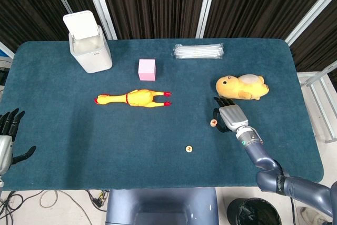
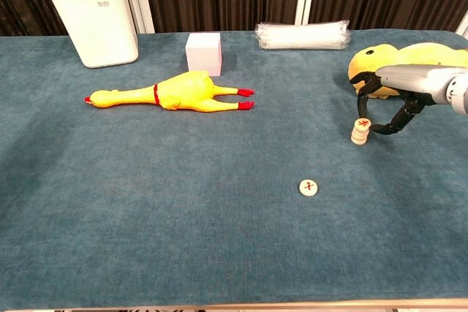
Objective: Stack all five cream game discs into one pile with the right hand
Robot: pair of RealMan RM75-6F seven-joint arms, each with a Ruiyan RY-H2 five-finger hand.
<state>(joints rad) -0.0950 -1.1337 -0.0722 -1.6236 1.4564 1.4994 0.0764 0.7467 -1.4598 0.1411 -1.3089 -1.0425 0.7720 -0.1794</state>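
Chest view: cream disc pile [image 2: 360,132] (red-marked top) leans slightly.

So the setup is a table [image 1: 63,130] covered in dark teal cloth with rounded corners, sitting in front of black pleated curtains [image 1: 152,3] broken up by pale metal frame bars [image 1: 97,3]. Floor is light colored, with some cables [image 1: 31,199] tangled near the front left and a black bin [image 1: 253,212] by the front right. Lighting is even, with soft shadows.

"bde" on the white bin [image 2: 96,14], red mark on the lone cream disc [image 2: 309,187], unreadable
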